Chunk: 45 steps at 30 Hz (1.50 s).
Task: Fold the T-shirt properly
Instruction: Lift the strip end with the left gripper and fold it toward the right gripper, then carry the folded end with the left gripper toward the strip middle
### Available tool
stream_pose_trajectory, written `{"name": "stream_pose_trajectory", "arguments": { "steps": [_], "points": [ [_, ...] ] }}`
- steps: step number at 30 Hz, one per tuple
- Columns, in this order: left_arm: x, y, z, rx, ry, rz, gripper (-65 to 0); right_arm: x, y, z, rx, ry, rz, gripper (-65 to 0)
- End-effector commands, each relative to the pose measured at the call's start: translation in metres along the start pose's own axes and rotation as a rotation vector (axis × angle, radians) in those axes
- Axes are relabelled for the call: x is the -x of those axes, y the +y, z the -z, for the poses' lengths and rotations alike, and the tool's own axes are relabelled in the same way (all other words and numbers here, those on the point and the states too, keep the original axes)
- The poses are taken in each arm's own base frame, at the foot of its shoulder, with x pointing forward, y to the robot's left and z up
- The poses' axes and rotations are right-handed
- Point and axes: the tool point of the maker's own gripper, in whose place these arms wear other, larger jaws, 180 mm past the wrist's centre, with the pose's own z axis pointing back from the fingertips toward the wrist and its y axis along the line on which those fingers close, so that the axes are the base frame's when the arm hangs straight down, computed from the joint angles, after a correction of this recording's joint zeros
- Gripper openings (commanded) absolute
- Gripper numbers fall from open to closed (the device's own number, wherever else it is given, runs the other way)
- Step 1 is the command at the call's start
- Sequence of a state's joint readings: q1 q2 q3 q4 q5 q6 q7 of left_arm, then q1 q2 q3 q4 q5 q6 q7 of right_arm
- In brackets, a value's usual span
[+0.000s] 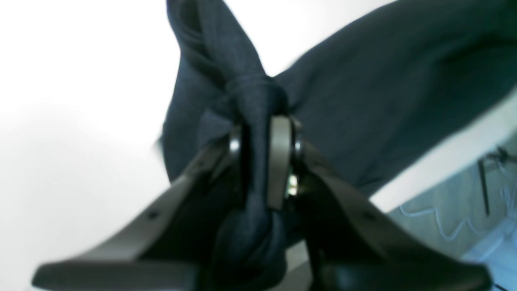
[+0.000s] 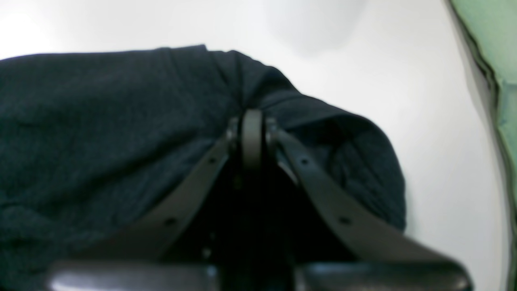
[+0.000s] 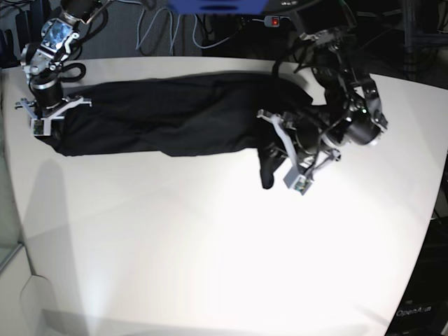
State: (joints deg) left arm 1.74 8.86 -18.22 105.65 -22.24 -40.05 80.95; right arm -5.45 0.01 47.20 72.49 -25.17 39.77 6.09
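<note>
The black T-shirt (image 3: 175, 115) lies stretched left to right across the back of the white table (image 3: 210, 245). My left gripper (image 3: 274, 148) sits at its right end, lifted a little, shut on a twisted bunch of cloth; a flap hangs below it (image 3: 267, 173). In the left wrist view that bunch runs between the fingers of the left gripper (image 1: 260, 133), with the T-shirt (image 1: 383, 93) spreading behind. My right gripper (image 3: 46, 115) is at the garment's left end. Its fingers (image 2: 252, 121) are pressed together where the T-shirt (image 2: 101, 121) puckers at the edge.
The table's edge (image 1: 444, 157) runs close beside the left gripper, with floor and loose cables (image 1: 444, 226) beyond it. A green surface (image 2: 501, 60) borders the table by the right gripper. Cables and dark equipment (image 3: 210, 14) stand behind the table.
</note>
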Motion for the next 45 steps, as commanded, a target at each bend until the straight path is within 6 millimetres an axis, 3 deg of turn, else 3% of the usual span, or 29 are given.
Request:
{"name": "stream_pose_trajectory", "arguments": {
  "steps": [1,5,10,14,20,26,32,37,39,45],
  "points": [
    [-0.013,-0.013,0.001,0.047,-0.052,0.017,-65.0,0.034,0.001,-0.005,-0.009,0.164,-0.05,-65.0],
    [-0.033,-0.056,0.007,0.194,-0.131,0.066,-65.0,0.034,0.001,-0.005,-0.009,0.164,-0.05,-65.0],
    [-0.042,-0.103,0.014,0.351,-0.186,0.097,-65.0,0.034,0.002,-0.005,-0.009,0.163,-0.052,-65.0],
    [-0.046,-0.122,0.017,0.402,-0.211,-0.033,-65.0,0.034,0.002,-0.005,-0.009,0.163,-0.052,-65.0],
    [-0.047,-0.121,0.02,0.396,-0.202,-0.13,-65.0,0.033,0.001,-0.005,-0.008,0.161,-0.054,-65.0],
    [-0.045,-0.115,0.036,0.4,-0.156,-0.208,-65.0,0.033,0.001,-0.005,-0.008,0.162,-0.053,-65.0],
    [-0.057,-0.108,0.043,0.384,-0.145,-0.224,-65.0,0.033,0.002,-0.005,-0.009,0.161,-0.052,-65.0],
    [-0.058,-0.139,0.053,0.44,-0.095,-0.137,-65.0,0.033,0.001,-0.005,-0.009,0.16,-0.053,-65.0],
    [-0.051,-0.15,0.06,0.427,-0.039,-0.143,-65.0,0.033,0.001,-0.005,-0.009,0.16,-0.053,-65.0],
    [-0.043,-0.152,0.069,0.366,0.025,-0.207,-65.0,0.037,0.001,-0.008,-0.009,0.17,-0.055,-65.0]
  ]
}}
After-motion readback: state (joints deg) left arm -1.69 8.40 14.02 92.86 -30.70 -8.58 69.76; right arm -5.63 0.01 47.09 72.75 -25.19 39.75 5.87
